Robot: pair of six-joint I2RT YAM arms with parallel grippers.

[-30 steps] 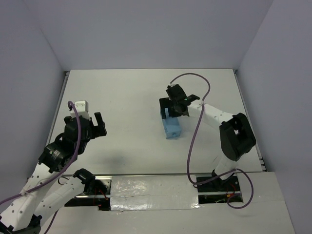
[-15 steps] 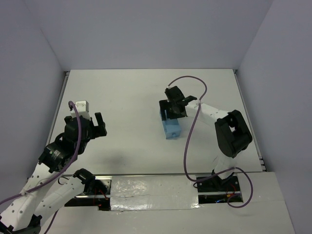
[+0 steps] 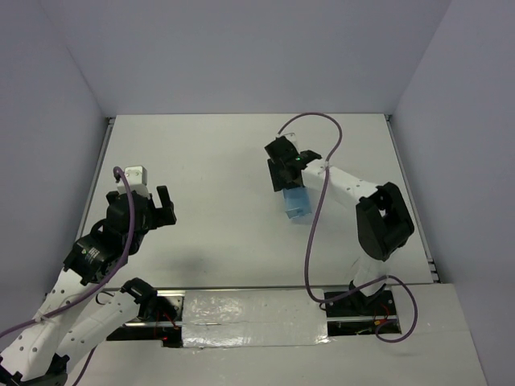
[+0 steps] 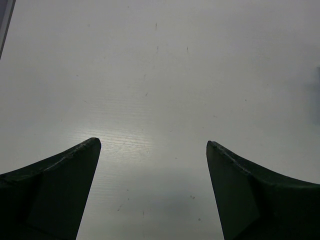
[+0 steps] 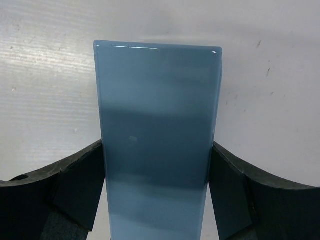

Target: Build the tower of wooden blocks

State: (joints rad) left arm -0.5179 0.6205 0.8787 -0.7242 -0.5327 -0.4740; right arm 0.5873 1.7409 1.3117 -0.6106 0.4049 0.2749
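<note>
Overhead view, left to right. The left arm (image 3: 88, 265) rises from its base at the near left corner of the white table (image 3: 209, 153), with a purple cable (image 3: 127, 221) looped along it. The left gripper (image 3: 158, 207) is released: its two dark fingers (image 4: 60, 185) stand wide apart over bare tabletop and touch nothing, as the left wrist view confirms.

Right of centre, the right arm (image 3: 378, 221) reaches from its base at the near right edge toward the middle of the table, and a second purple cable (image 3: 315, 241) arcs over it. The right gripper (image 3: 291, 186) is clenched on a light blue tray (image 3: 296, 203). In the right wrist view the tray (image 5: 157, 90) fills the space between the two fingers (image 5: 80, 180). Each finger presses against one long side, and the tray's far end projects past the fingertips. Only one flat, glossy blue face of the tray shows there. From above, the tray hangs just beyond the gripper on its near side, over the right half of the table. Whether it is touching the surface cannot be told.

The wooden blocks show in none of the three views, so their place cannot be told.
</note>
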